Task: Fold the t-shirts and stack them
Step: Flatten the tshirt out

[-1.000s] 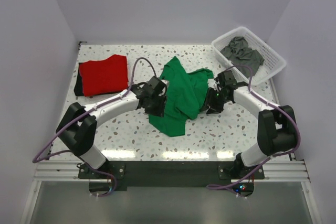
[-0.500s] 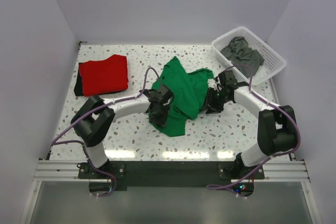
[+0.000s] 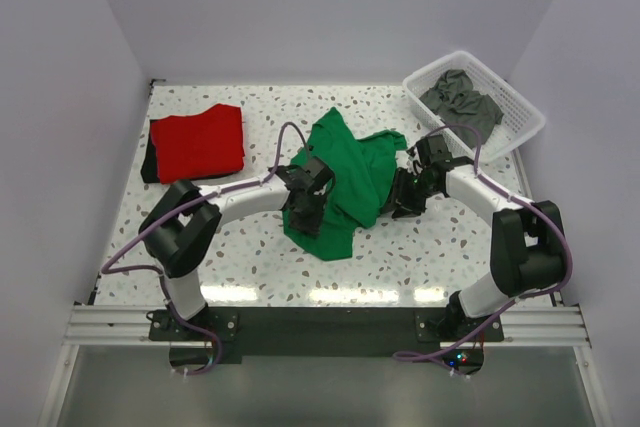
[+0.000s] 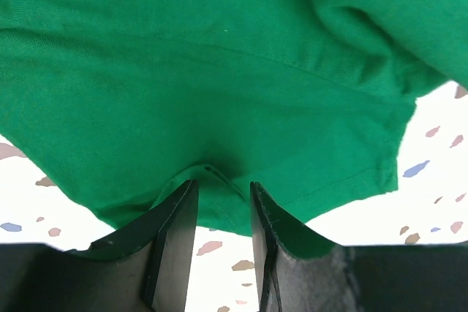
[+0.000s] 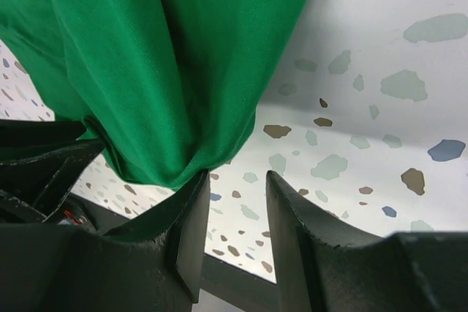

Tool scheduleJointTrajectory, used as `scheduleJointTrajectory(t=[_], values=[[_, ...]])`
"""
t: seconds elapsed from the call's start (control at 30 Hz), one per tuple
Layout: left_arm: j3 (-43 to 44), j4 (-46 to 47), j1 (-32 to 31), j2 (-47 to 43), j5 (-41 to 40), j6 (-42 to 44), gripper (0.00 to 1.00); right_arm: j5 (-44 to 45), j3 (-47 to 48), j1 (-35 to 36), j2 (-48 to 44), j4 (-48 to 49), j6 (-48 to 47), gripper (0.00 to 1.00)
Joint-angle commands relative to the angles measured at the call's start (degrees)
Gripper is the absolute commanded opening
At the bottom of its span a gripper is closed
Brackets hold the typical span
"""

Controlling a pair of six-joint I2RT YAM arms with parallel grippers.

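A bright green t-shirt [image 3: 345, 177] lies crumpled in the middle of the table. My left gripper [image 3: 305, 209] rests on its lower left part. In the left wrist view the left gripper [image 4: 221, 184] is open, its tips at the shirt's hem [image 4: 219, 213], with a pucker of cloth just ahead of the gap. My right gripper [image 3: 405, 202] sits at the shirt's right edge. The right gripper [image 5: 235, 174] is open, and a green fold [image 5: 168, 107] rests against one fingertip with bare table between the fingers. A folded red t-shirt [image 3: 198, 140] lies at the far left on a dark one [image 3: 150, 164]. A dark grey t-shirt [image 3: 460, 99] fills the basket.
The white lattice basket [image 3: 528, 105] stands at the back right corner. White walls close the table on the left, back and right. Speckled tabletop [image 3: 420, 257] shows in front of the green shirt and between it and the red stack.
My left gripper has slid right onto the green shirt's lower left edge, its elbow swinging in. Its jaws narrowed a little. The right arm has barely moved.
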Motion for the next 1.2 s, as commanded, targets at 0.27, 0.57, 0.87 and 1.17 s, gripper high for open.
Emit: scheduleJointTrajectory(t=[0.27,0.57,0.87,1.17], values=[[1.7,-0.1,-0.2,2.4,-1.3,-1.6,0.36,-2.1,-0.6,-0.5,-1.1,0.8,-1.1,0.4],[0.6,-0.2,-0.2,1.5,-3.8,-1.9,0.19,-2.0,-0.6,-0.7,-1.9,0.8,-1.2,0.4],[-0.3,-2.6,1.0,-7.1,-9.6,-5.2,0.01,-0.8,0.0,-1.5,-1.9,-0.2,-1.8,0.4],[-8.5,-4.5,7.2,-23.1,-14.2,-11.1,0.0,0.8,4.6,-4.1,0.4,-1.8,-3.1,0.4]])
